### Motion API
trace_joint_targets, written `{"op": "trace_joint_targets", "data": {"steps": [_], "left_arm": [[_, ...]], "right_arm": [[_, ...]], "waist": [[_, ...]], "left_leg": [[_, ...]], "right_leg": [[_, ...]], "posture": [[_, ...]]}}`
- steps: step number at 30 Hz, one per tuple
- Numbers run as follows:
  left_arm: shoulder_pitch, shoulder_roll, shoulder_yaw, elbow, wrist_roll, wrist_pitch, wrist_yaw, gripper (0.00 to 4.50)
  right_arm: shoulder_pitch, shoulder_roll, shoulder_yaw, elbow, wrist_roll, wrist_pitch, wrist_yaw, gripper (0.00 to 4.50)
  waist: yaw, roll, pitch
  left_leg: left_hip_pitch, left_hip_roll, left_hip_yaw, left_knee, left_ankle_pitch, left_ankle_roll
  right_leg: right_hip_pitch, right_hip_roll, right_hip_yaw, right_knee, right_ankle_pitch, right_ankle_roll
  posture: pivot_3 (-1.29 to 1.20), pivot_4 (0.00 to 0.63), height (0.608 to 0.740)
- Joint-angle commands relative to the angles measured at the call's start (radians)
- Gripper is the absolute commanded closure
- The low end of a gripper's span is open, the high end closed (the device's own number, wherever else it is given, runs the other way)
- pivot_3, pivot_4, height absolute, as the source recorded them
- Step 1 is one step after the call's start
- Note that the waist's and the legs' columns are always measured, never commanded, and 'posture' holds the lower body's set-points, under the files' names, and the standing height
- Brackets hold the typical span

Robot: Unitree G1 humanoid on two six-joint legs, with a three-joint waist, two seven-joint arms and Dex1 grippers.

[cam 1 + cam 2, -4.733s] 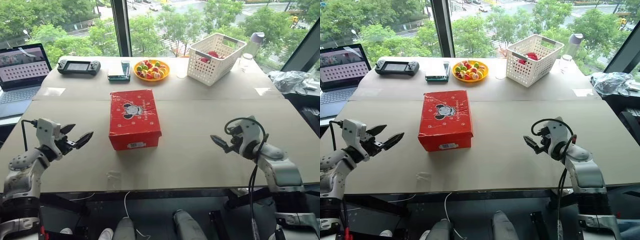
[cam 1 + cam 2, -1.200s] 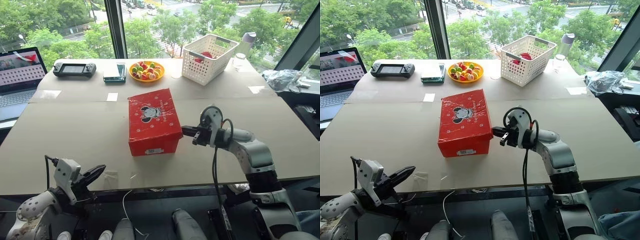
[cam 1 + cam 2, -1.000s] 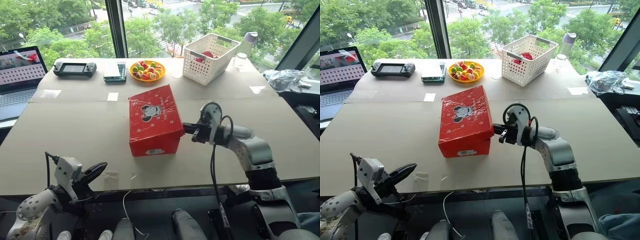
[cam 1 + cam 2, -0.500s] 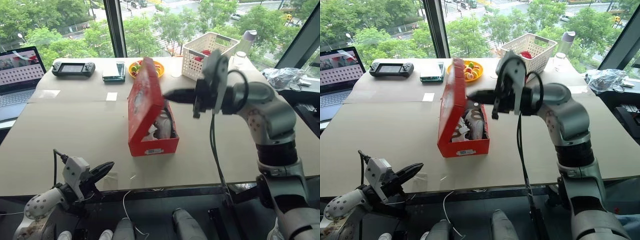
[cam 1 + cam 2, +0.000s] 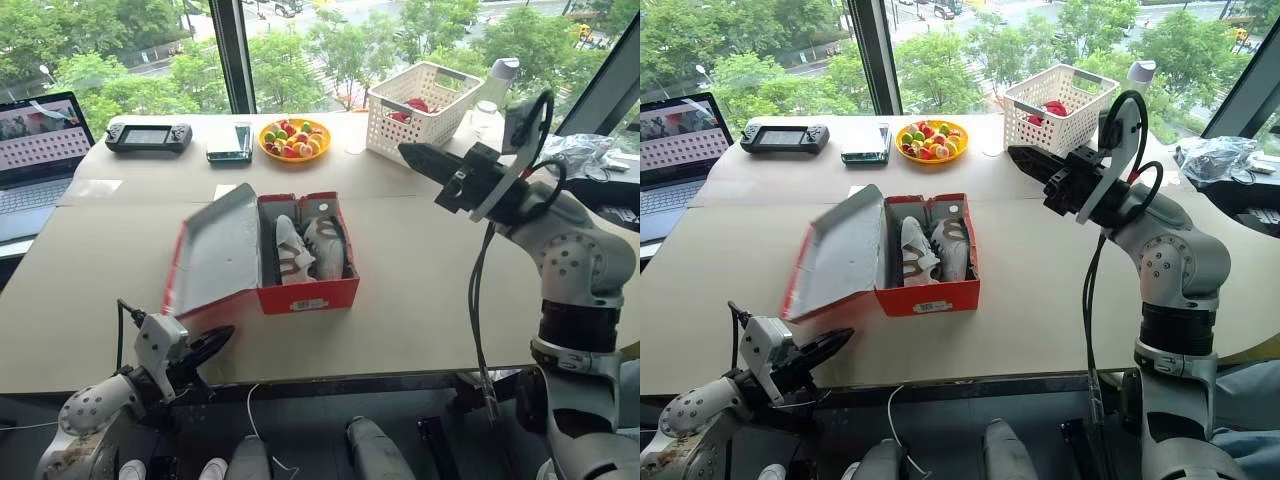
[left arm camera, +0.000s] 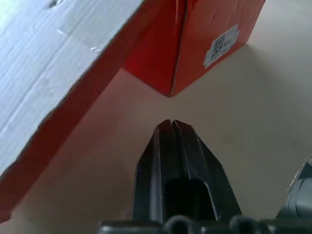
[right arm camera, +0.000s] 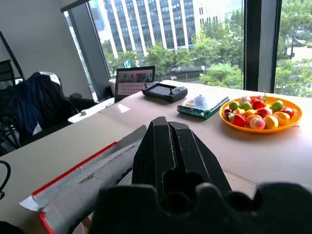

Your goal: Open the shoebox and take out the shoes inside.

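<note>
The red shoebox [image 5: 305,293] stands open mid-table, its lid [image 5: 213,250] thrown back to the left with the grey inside showing. Two white lace-up shoes [image 5: 308,246] lie side by side in it. My right gripper [image 5: 408,152] is shut and empty, raised well above the table to the right of the box, pointing left. My left gripper [image 5: 222,335] is shut and empty at the near table edge, just below the lid's front corner. In the left wrist view its fingertips [image 6: 171,122] point at the box's labelled front corner [image 6: 170,90].
At the back stand a white lattice basket [image 5: 427,98], a yellow plate of fruit [image 5: 291,138], a handheld game console [image 5: 148,136], a green-edged device [image 5: 228,143] and a bottle [image 5: 503,83]. A laptop [image 5: 40,150] sits far left. A plastic bag [image 5: 573,155] lies far right.
The lid has swung from upright to lying fully open on the left. My right gripper has left the lid and risen up and to the right. The left gripper has barely moved.
</note>
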State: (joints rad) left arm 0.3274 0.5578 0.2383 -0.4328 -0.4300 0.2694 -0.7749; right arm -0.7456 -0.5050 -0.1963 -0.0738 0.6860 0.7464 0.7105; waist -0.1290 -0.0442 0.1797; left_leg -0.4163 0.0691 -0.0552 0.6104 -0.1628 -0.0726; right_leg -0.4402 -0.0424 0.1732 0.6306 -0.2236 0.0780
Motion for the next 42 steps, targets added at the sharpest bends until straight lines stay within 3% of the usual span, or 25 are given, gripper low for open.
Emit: {"op": "trace_joint_targets", "data": {"steps": [1,3,8,11,13,15,18,20,23,29,37,42], "left_arm": [[0.008,0.012,0.044,-0.07,-0.104,0.081,0.005,4.48],[-0.072,0.044,0.095,-0.075,-0.209,0.176,0.029,4.48],[-0.395,0.29,0.174,0.07,-0.433,0.395,-0.117,4.48],[-0.63,0.504,0.138,0.334,-0.419,0.433,-0.341,4.48],[-0.76,0.548,0.064,0.493,-0.353,0.388,-0.436,4.48],[-0.845,0.552,-0.016,0.597,-0.277,0.329,-0.505,4.48],[-0.942,0.525,-0.129,0.743,-0.155,0.232,-0.598,4.5],[-0.994,0.499,-0.169,0.817,-0.112,0.195,-0.64,4.5],[-1.039,0.46,-0.205,0.881,-0.062,0.15,-0.677,4.5],[-1.045,0.409,-0.211,0.914,-0.018,0.113,-0.699,4.5],[-1.017,0.39,-0.18,0.901,-0.001,0.096,-0.689,4.5],[-0.963,0.376,-0.163,0.844,-0.015,0.103,-0.67,4.5]], "right_arm": [[0.015,-0.023,0.025,-0.044,-0.026,-0.034,0.017,4.5],[0.022,-0.038,0.055,-0.066,-0.036,-0.019,0.035,4.5],[-0.002,-0.063,0.156,-0.113,-0.033,0.034,0.093,4.5],[-0.077,-0.04,0.248,-0.059,-0.09,0.04,0.098,4.5],[-0.126,-0.028,0.31,-0.012,-0.131,0.056,0.103,4.5],[-0.168,-0.016,0.37,0.043,-0.185,0.053,0.105,4.5],[-0.232,-0.004,0.471,0.143,-0.288,-0.01,0.144,3.75],[-0.26,0.0,0.525,0.187,-0.338,-0.071,0.203,3.08],[-0.305,0.021,0.583,0.289,-0.427,-0.181,0.251,1.97],[-0.414,0.086,0.669,0.566,-0.627,-0.331,0.234,0.05],[-0.476,0.108,0.672,0.695,-0.736,-0.263,0.252,0.05],[-0.447,0.143,0.684,0.771,-0.829,-0.223,0.131,0.05]], "waist": [[0.003,0.0,0.0],[0.01,0.0,0.0],[0.012,-0.002,0.001],[-0.007,-0.001,0.002],[-0.02,-0.001,0.002],[-0.025,-0.001,0.002],[-0.023,-0.001,0.002],[-0.022,-0.001,0.002],[-0.021,-0.001,0.002],[-0.021,-0.001,0.002],[-0.016,-0.001,0.002],[-0.015,-0.001,0.002]], "left_leg": [[-0.001,0.0,0.0,0.0,0.0,0.0],[-0.002,0.0,0.0,0.001,0.0,0.0],[-0.004,0.0,-0.002,0.003,0.002,0.003],[-0.003,0.0,-0.001,0.007,0.002,0.002],[-0.004,0.0,-0.001,0.006,0.002,0.002],[-0.004,-0.001,-0.001,0.003,0.002,0.002],[-0.002,0.0,-0.001,-0.004,0.002,0.002],[-0.005,0.0,-0.002,-0.004,0.002,0.002],[-0.019,0.0,-0.003,-0.003,0.002,0.003],[-0.021,0.0,-0.006,-0.003,0.002,0.003],[-0.02,0.0,-0.012,0.002,0.003,0.001],[-0.017,0.0,-0.015,0.003,0.005,0.001]], "right_leg": [[0.0,0.0,0.0,-0.001,0.0,0.0],[0.0,0.0,0.0,-0.001,0.0,0.001],[-0.001,0.0,-0.002,0.002,0.001,0.001],[0.001,0.0,-0.001,-0.001,0.001,0.001],[0.0,0.0,-0.001,-0.001,0.001,0.001],[0.0,0.0,-0.001,0.0,0.002,0.001],[-0.001,0.0,-0.002,0.0,-0.001,0.0],[-0.004,0.0,-0.004,0.006,-0.002,0.006],[-0.02,0.0,-0.006,0.016,-0.003,-0.001],[-0.02,0.0,-0.012,0.018,-0.004,-0.003],[-0.018,0.0,-0.017,0.023,-0.003,-0.004],[-0.016,0.0,-0.02,0.028,-0.005,-0.001]], "posture": [[0.0,0.15,0.725],[0.0,0.15,0.725],[0.0,0.15,0.725],[0.0,0.15,0.725],[0.0,0.15,0.725],[0.0,0.15,0.725],[0.0,0.15,0.725],[0.0,0.15,0.725],[0.0,0.15,0.725],[0.0,0.15,0.725],[0.0,0.15,0.725],[0.0,0.15,0.725]]}}
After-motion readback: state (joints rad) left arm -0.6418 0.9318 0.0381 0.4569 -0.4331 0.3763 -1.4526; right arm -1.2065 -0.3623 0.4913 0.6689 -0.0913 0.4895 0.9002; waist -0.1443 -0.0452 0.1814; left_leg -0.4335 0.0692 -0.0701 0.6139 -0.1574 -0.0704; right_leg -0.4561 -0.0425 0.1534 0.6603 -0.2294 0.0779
